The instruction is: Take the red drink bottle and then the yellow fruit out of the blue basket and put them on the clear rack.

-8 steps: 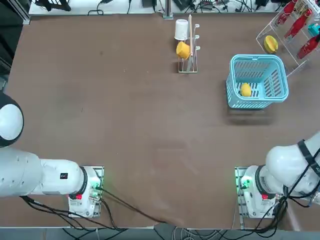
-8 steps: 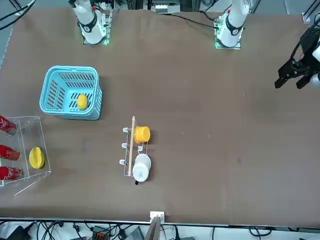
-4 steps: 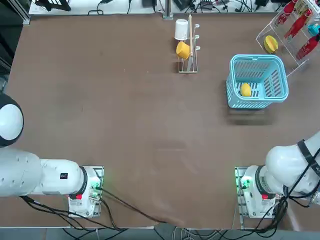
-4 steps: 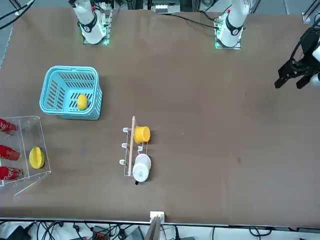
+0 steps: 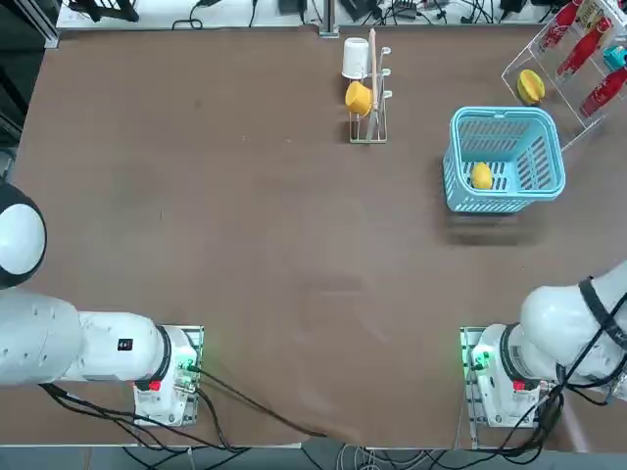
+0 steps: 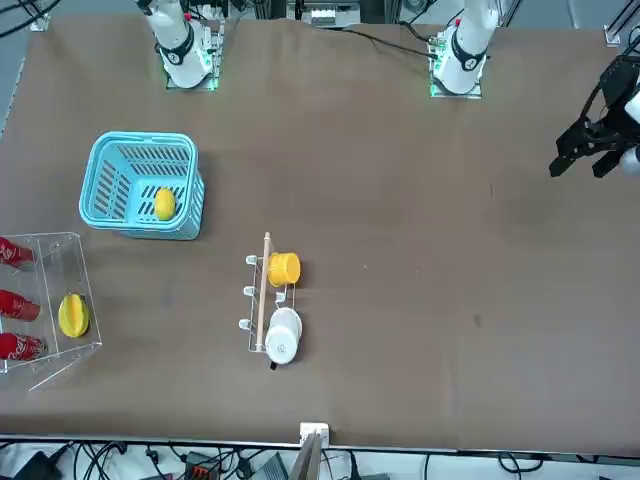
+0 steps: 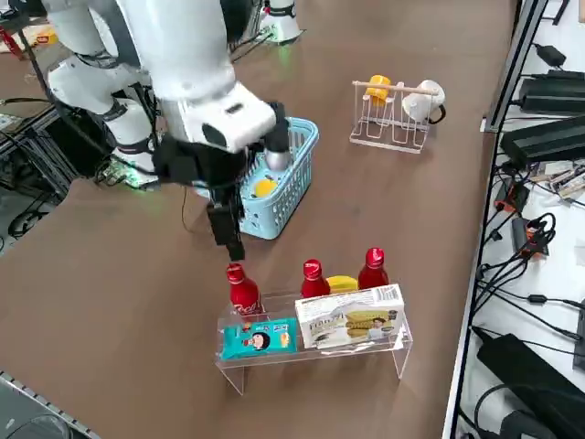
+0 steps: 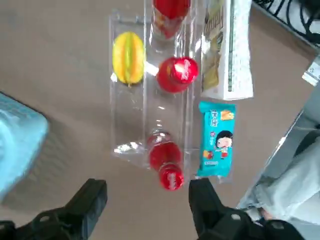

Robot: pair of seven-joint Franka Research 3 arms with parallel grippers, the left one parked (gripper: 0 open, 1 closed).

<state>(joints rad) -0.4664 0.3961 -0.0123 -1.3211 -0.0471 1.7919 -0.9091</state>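
The red drink bottle (image 8: 167,162) stands upright at the near end of the clear rack (image 8: 127,125), also seen in the right side view (image 7: 242,288). My right gripper (image 8: 147,200) hangs just above and beside that bottle (image 7: 228,240), open, with nothing between its fingers. The small yellow fruit (image 5: 481,176) lies in the blue basket (image 5: 549,162), seen from the front too (image 6: 165,203). The gripper is outside the top and front views.
The rack also holds two more red bottles (image 8: 176,74), a bigger greenish-yellow fruit (image 8: 128,57), a teal snack pack (image 8: 216,140) and a box (image 8: 225,50). A white wire peg stand (image 5: 369,98) with a yellow-orange cup and a white cup stands left of the basket.
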